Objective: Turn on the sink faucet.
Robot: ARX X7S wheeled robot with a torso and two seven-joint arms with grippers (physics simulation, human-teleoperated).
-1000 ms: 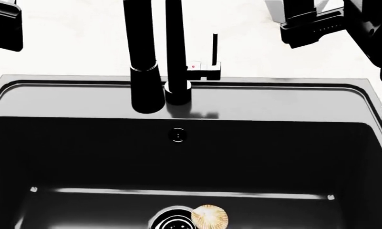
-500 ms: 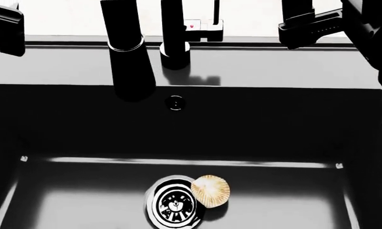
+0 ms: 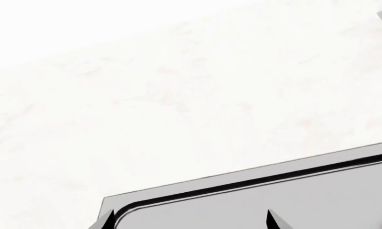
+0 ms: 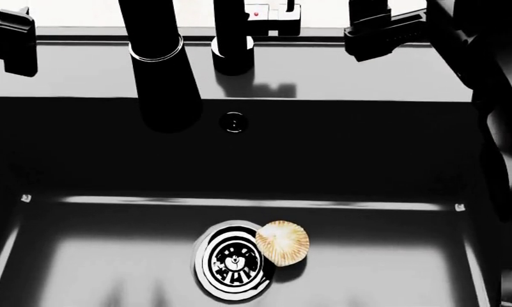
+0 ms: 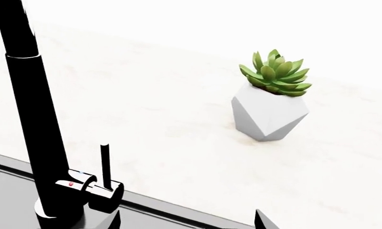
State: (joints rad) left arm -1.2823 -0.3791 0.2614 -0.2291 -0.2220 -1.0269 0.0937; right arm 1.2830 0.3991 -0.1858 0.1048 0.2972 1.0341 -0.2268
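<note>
While the sink faucet (image 4: 166, 70) rises from the back rim of the sink (image 4: 426, 77), its thin lever (image 5: 105, 164) stands upright with nothing touching it, so the job looks barely begun. The right gripper (image 4: 383, 35) hangs just beside the lever; two parted fingertips show in its wrist view, holding nothing. The left gripper (image 4: 13, 38) waits well apart over the rim's corner, likewise spread and empty. No water runs (a shell (image 4: 281, 242) lies by the drain (image 4: 230, 262)). Reaching and tipping the lever remain.
</note>
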